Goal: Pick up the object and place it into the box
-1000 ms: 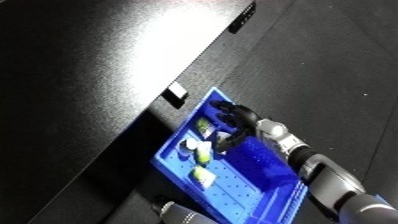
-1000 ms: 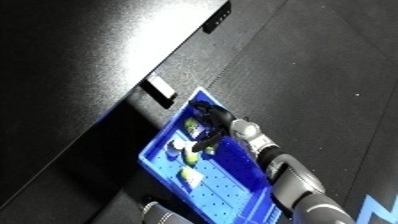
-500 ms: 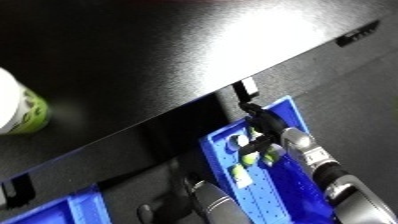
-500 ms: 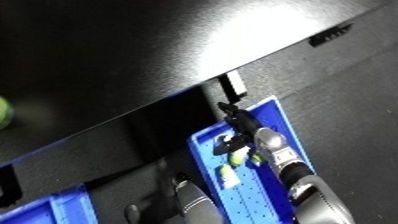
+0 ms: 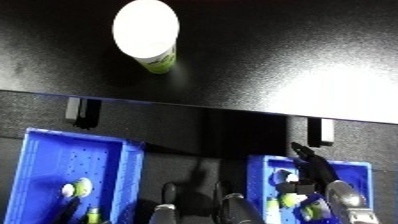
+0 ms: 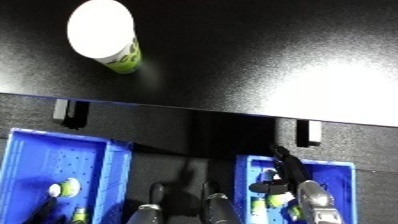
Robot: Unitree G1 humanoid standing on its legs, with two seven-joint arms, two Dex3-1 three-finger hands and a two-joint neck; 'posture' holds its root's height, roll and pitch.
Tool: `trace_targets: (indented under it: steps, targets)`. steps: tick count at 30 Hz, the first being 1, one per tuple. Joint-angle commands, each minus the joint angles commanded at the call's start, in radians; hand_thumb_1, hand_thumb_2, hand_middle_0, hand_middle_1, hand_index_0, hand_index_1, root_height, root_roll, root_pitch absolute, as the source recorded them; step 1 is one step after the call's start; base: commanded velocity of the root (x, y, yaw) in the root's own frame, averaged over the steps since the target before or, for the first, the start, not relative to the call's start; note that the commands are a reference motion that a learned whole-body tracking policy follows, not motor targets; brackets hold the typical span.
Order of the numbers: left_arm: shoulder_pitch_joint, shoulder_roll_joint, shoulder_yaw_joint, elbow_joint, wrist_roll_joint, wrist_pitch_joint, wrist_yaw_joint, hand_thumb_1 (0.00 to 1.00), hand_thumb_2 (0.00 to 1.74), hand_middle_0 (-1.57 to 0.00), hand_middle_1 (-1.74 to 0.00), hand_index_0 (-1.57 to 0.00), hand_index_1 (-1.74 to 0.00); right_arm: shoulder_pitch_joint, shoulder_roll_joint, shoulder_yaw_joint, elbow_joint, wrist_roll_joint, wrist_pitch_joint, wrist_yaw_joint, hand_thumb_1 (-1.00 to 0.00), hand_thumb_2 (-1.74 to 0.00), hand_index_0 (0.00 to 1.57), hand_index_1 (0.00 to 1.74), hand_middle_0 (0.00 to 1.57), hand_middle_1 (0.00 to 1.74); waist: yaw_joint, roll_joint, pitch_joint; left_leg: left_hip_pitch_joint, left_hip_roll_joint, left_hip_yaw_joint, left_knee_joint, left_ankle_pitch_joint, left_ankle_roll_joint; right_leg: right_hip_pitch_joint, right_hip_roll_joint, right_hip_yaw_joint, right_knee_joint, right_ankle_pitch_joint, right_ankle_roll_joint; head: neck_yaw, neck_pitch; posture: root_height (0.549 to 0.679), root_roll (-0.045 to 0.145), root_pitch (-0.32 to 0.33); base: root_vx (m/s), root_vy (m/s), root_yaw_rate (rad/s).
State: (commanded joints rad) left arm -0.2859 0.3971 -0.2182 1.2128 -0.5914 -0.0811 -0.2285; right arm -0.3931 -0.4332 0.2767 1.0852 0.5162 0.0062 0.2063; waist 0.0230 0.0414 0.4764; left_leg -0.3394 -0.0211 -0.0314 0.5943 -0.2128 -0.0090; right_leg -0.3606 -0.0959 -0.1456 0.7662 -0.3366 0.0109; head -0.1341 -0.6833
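The right hand (image 5: 313,167) reaches into the right blue bin (image 5: 366,172) with fingers straight, holding nothing, above small green-white objects (image 5: 293,200).

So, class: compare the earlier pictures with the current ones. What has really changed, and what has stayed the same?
Mostly the camera has swung: the table now lies level, with the white cup fully in view and a second blue bin at the left. The right hand remains over the right blue bin, fingers straight, holding nothing. Nothing was visibly picked up or released.
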Motion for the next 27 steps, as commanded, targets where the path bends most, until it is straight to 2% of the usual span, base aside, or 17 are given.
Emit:
trace_targets:
  steps: [2,5,10,15,20,24,27]
  targets:
    - [-0.008,0.007,-0.003,-0.004,0.0,0.004,0.0,0.0,0.0,0.0,0.0,0.0,0.0,0.0,0.005,0.004,0.001,0.006,0.009,-0.008,0.0,0.0,0.0,0.0,0.0,0.0,0.008,-0.001,0.004,-0.004,-0.002,-0.004,-0.003,0.006,-0.0006,-0.002,-0.0058,-0.007,0.006,-0.001,0.0017,-0.041,0.023,0.639,0.049,-0.04,0.004,-0.026,0.223]
    - [-0.014,0.016,-0.005,-0.007,-0.004,0.005,0.002,0.0,0.0,0.0,0.0,0.0,0.0,0.005,0.013,0.011,0.003,0.016,0.02,-0.023,0.0,0.0,0.0,0.0,0.0,0.0,0.018,-0.003,0.009,-0.01,-0.005,-0.01,0.003,0.007,0.0,-0.003,-0.0144,-0.017,0.014,-0.002,0.004,-0.09,0.054,0.638,0.049,-0.042,0.018,-0.011,0.173]
    - [-0.004,0.028,0.008,-0.016,-0.025,-0.009,0.0,0.0,0.0,0.0,0.0,0.0,0.0,0.02,0.025,0.018,0.012,0.03,0.026,-0.043,0.0,0.0,0.0,0.0,0.0,0.0,0.031,-0.005,0.016,-0.018,-0.011,-0.016,0.027,-0.005,0.0048,-0.004,-0.0255,-0.025,0.027,-0.006,0.0042,-0.149,0.093,0.636,0.049,-0.046,0.032,0.006,0.099]
    - [0.016,0.039,0.028,-0.062,-0.066,-0.035,-0.013,0.0,0.0,0.0,0.0,0.0,0.0,0.04,0.034,0.024,0.019,0.036,0.018,-0.047,0.0,0.0,0.0,0.0,0.0,0.0,0.042,-0.006,0.022,-0.021,-0.012,-0.018,0.041,-0.016,0.0101,-0.002,-0.0295,-0.029,0.036,-0.012,0.0043,-0.166,0.108,0.635,0.045,-0.047,0.022,0.009,0.021]
    - [0.016,0.045,0.024,-0.137,-0.089,-0.046,-0.048,0.0,0.0,0.0,0.0,0.0,0.0,0.052,0.039,0.026,0.03,0.038,0.014,-0.046,0.0,0.0,0.0,0.0,0.0,0.0,0.047,-0.006,0.029,-0.021,-0.011,-0.019,0.04,-0.02,0.0106,0.001,-0.0315,-0.031,0.034,-0.013,0.0068,-0.175,0.087,0.635,0.043,-0.047,0.012,0.023,-0.011]
    - [0.009,0.06,0.008,-0.235,-0.097,-0.043,-0.086,0.0,0.0,0.0,0.0,0.0,0.0,0.058,0.034,0.023,0.045,0.032,0.017,-0.041,0.0,0.0,0.0,0.0,0.0,0.0,0.053,-0.003,0.038,-0.022,-0.011,-0.021,0.036,-0.02,0.011,0.003,-0.0338,-0.033,0.027,-0.008,0.0114,-0.168,0.053,0.636,0.041,-0.045,0.007,0.022,0.001]
    - [0.01,0.086,-0.018,-0.357,-0.109,-0.029,-0.126,0.0,0.0,0.0,0.0,0.0,0.0,0.073,0.025,0.017,0.055,0.036,0.013,-0.038,0.0,0.0,0.0,0.0,0.0,0.0,0.062,0.003,0.043,-0.025,-0.014,-0.025,0.032,-0.022,0.0138,0.0,-0.0363,-0.034,0.022,-0.004,0.0158,-0.144,0.042,0.637,0.04,-0.04,0.009,0.025,0.026]
